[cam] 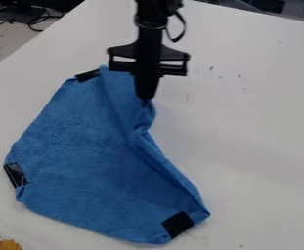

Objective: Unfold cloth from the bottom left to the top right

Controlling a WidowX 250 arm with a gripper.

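The pincer (145, 100) is closed, pinching an edge of the blue cloth (95, 156). Most of the cloth spreads over the desk (252, 127), below and left of the pincer in view

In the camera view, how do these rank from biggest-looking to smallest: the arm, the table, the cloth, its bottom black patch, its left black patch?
1. Table
2. Cloth
3. Arm
4. Bottom patch and left patch: too alike to rank
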